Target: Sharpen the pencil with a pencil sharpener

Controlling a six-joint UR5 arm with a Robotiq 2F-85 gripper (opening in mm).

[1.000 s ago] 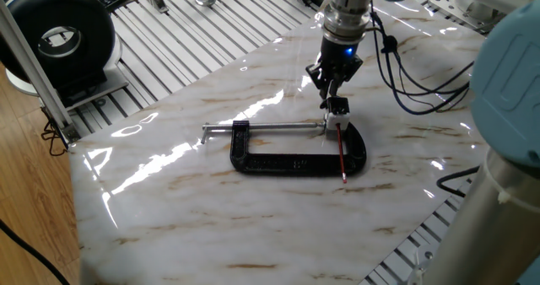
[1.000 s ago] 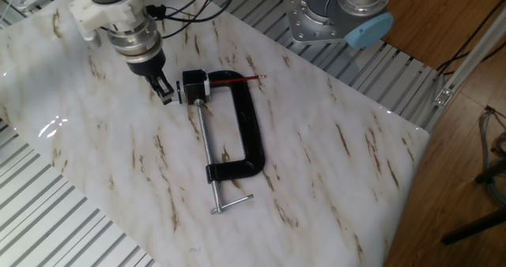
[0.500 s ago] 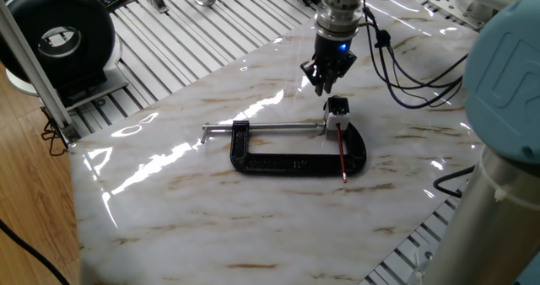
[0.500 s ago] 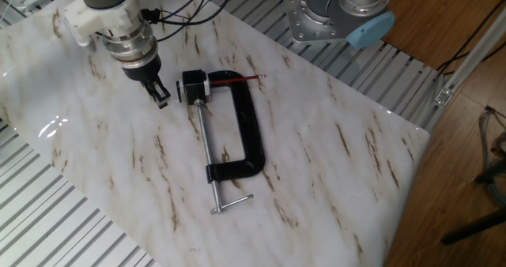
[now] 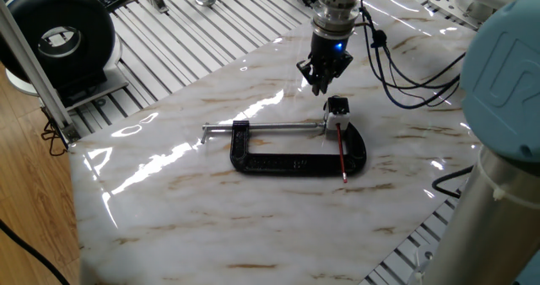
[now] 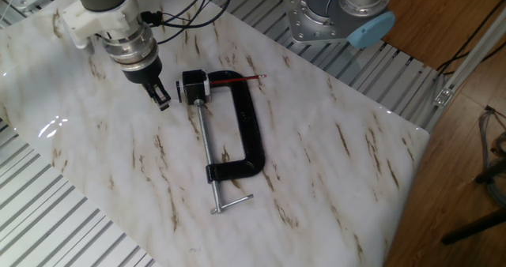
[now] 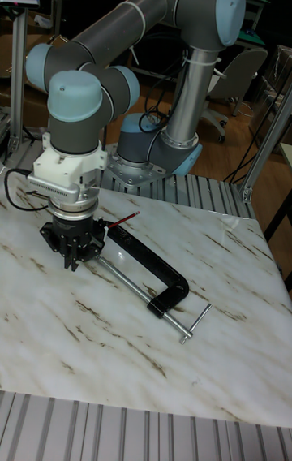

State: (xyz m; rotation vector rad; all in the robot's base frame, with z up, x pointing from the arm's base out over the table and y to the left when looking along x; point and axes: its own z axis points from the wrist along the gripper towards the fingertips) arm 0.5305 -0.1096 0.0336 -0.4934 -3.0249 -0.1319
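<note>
The pencil sharpener [image 5: 337,109], a small white block with a black top, is held in the jaw end of a black C-clamp [image 5: 291,163] on the marble table. The red pencil [image 5: 341,153] lies across the clamp with one end at the sharpener [image 6: 194,85]; the same pencil [image 6: 237,78] points away toward the robot base. My gripper [image 5: 321,86] hovers a short way behind and beside the sharpener, apart from it, its fingertips [image 6: 162,101] close together with nothing between them. In the tall view my gripper [image 7: 75,258] hides the sharpener, and the pencil [image 7: 126,220] pokes out beside it.
The clamp's silver screw rod [image 5: 270,127] reaches left to a handle bar [image 6: 232,204]. A black round device [image 5: 59,36] stands off the table's left. The robot base [image 6: 332,14] is beyond the far edge. Cables [image 5: 413,74] hang from the wrist.
My gripper has drawn back level away from the sharpener. Sharpener, pencil and clamp have not moved.
</note>
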